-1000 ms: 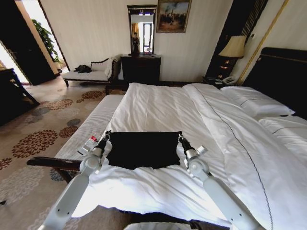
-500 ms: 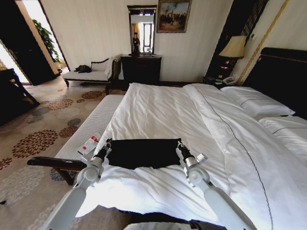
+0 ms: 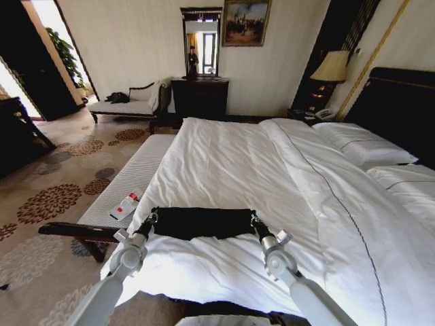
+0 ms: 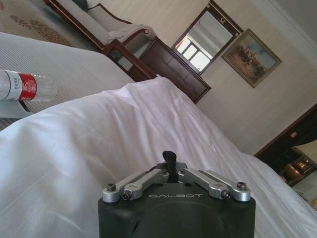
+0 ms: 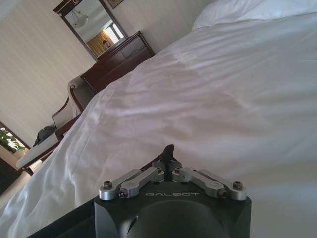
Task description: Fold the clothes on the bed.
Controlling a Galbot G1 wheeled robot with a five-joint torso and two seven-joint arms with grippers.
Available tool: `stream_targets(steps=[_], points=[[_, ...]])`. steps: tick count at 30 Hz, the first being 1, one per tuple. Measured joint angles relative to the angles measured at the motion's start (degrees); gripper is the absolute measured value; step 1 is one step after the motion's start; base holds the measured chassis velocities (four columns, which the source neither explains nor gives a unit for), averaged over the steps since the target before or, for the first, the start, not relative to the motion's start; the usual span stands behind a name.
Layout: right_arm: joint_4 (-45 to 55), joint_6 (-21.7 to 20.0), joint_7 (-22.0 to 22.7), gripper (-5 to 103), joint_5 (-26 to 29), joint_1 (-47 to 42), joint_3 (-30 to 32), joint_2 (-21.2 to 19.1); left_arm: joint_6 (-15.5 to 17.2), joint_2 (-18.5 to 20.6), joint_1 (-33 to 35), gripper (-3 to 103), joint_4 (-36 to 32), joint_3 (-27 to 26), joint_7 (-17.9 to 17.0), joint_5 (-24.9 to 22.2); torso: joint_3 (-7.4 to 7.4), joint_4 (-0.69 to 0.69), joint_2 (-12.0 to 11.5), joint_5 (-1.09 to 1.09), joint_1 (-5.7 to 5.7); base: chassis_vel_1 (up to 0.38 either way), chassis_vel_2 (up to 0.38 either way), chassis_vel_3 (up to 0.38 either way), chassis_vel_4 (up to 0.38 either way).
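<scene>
The black T-shirt (image 3: 202, 223) lies as a low dark band on the white duvet (image 3: 231, 163) near the foot of the bed (image 3: 401, 102), at about 6 o'clock in the head view, with its far edge held at both corners. The left gripper (image 3: 152, 219) pinches the corner at 9 o'clock of the band, the right gripper (image 3: 253, 219) the corner at 3 o'clock; in each wrist view the linkage is drawn in and the fingers are clamped together. The risk, as I judge it, lies in uneven travel: if one arm leads, the fold line skews and the hem lands crooked. Soft fabric could also slip from a shallow pinch, or the fingers may catch the duvet beneath and drag it along. A water bottle (image 3: 126, 204) lies on the bench (image 3: 139, 170) at 9 o'clock, well apart
</scene>
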Motion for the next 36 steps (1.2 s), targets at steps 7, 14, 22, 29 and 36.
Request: stream_targets(steps=[7,14,22,29,36], points=[[2.92,0.14,0.24,7,-2.82,-1.19,0.89,0.54,-2.14,-0.32,4.09,20,-5.05,-1.66,-1.52,3.75,0.00,0.01,-0.01,0.00,0.01,0.000,0.000,0.000,0.000],[13.23,0.69,0.23,34,-3.37,-2.64,5.30,-3.42,-3.09,2.29,7.78,47,-16.19,-8.44,-2.19,6.84,0.00,0.01,0.00,0.00,-0.01,0.000,0.000,0.000,0.000],[13.08,-6.77,7.43,61,3.15,8.26,1.47,-7.29,15.82,8.19,-4.09,74,-17.04,-5.30,-14.15,9.39,0.01,0.00,-0.01,0.00,0.01,0.000,0.000,0.000,0.000],[7.46,-20.60,18.79,88,10.12,18.86,-8.65,-7.77,31.53,11.21,-13.17,98,-13.08,4.36,-21.38,8.21,0.01,0.02,-0.01,-0.01,0.01,0.000,0.000,0.000,0.000],[6.41,-32.42,30.35,100,14.15,24.22,-14.50,-7.84,41.93,14.66,-20.83,100,-11.56,15.36,-25.20,8.50,0.02,0.00,-0.01,-0.01,0.01,0.000,0.000,0.000,0.000]])
